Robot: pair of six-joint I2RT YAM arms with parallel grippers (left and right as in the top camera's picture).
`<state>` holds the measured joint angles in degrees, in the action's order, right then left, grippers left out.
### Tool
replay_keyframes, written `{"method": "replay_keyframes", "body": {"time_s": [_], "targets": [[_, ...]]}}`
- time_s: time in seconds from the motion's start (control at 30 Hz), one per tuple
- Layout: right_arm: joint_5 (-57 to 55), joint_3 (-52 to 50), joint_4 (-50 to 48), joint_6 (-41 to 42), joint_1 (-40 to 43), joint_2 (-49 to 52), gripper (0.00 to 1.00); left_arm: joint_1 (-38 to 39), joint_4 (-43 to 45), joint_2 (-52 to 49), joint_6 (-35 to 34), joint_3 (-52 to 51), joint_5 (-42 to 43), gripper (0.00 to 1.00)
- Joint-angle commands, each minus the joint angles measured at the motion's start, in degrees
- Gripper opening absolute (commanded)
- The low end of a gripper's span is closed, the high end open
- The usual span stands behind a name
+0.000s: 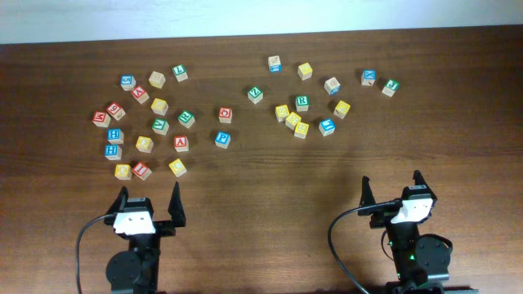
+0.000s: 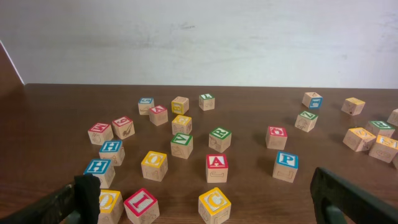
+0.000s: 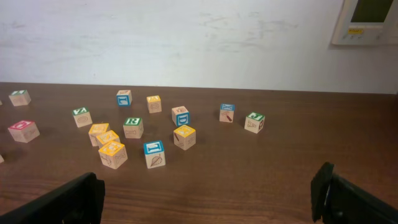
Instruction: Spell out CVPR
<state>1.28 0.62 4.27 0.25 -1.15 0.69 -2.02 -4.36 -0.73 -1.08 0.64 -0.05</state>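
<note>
The yellow C cube point(image 1: 177, 167) sits nearest my left gripper point(image 1: 149, 193), and shows between its fingers in the left wrist view point(image 2: 214, 204). The blue P cube point(image 1: 222, 139) lies right of it, also in the left wrist view point(image 2: 285, 165). The green V cube point(image 1: 256, 95) stands in the left cluster, and shows in the left wrist view. The green R cube point(image 1: 302, 103) sits in the right cluster, also in the right wrist view point(image 3: 132, 126). My right gripper point(image 1: 391, 181) is back from the cubes. Both grippers are open and empty.
Several other letter cubes lie scattered in a left cluster, among them a red A point(image 1: 181, 143), a red I point(image 1: 141, 170) and a red cube point(image 1: 225, 114). A right cluster holds yellow cubes point(image 1: 292, 121) and blue cubes point(image 1: 327, 126). Bare wood lies in front of both grippers.
</note>
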Motion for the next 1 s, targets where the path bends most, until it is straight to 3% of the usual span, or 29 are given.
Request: {"method": "replay_keyframes", "body": {"time_s": [0.0,0.63,0.7,0.8,0.9,0.97], "targets": [[-0.68,-0.31,0.31,0.63,0.13,-0.33,0.98,-0.28,-0.39,0.39,0.90,-0.17,-0.61,0.99],[-0.68,-0.31,0.31,0.63,0.13,-0.33,0.98,-0.28,-0.37,0.39,0.31,-0.11,0.98,0.99],[-0.68,-0.31,0.31,0.63,0.13,-0.33,0.98,-0.22,0.94,0.39,-6.69,-0.07,15.80,0.99],[-0.68,-0.31,0.31,0.61,0.13,-0.33,0.98,-0.24,4.52,0.39,-10.03,-0.07,39.45,0.99],[-0.68,-0.31,0.31,0.63,0.13,-0.33,0.98,-0.22,9.38,0.39,-10.05,-0.07,47.93,0.99],[-0.68,-0.31,0.31,0.63,0.13,-0.33,0.98,-0.22,17.77,0.39,-12.24,-0.07,53.09,0.99]]}}
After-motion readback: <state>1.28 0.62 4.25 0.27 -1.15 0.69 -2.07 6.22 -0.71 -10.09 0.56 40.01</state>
